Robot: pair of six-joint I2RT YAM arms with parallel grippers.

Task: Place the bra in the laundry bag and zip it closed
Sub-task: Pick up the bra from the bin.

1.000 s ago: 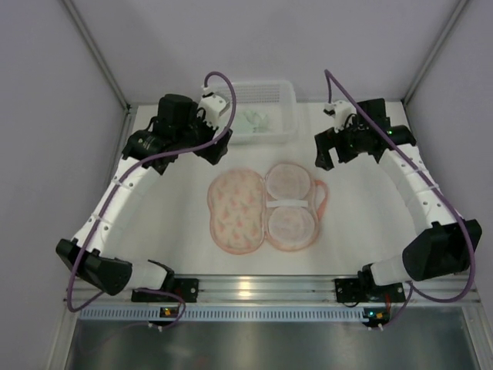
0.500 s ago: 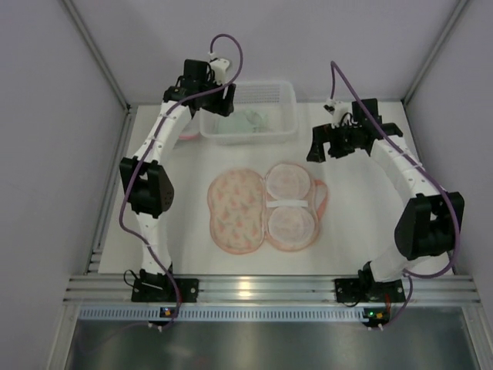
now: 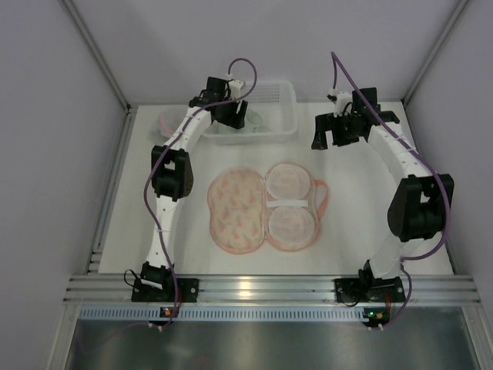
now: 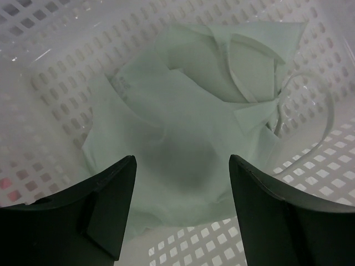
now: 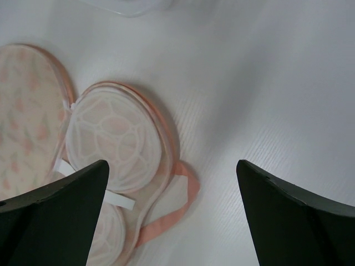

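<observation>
Bra [image 4: 183,127], crumpled pale-green soft fabric, in perforated white plastic basket [image 4: 55,66] at table [image 3: 362,223] far edge, right under left gripper [image 4: 182,166], jaws parted, nothing held. Oval pink-trimmed mesh bag [image 3: 262,208] unzipped mid-table; right gripper [image 5: 172,163] wide, empty.

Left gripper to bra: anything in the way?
Nothing visible. The left gripper hangs open directly over the pale green bra, which lies uncovered in the white basket. Toward the open laundry bag, only the basket's near wall must be cleared.
</observation>
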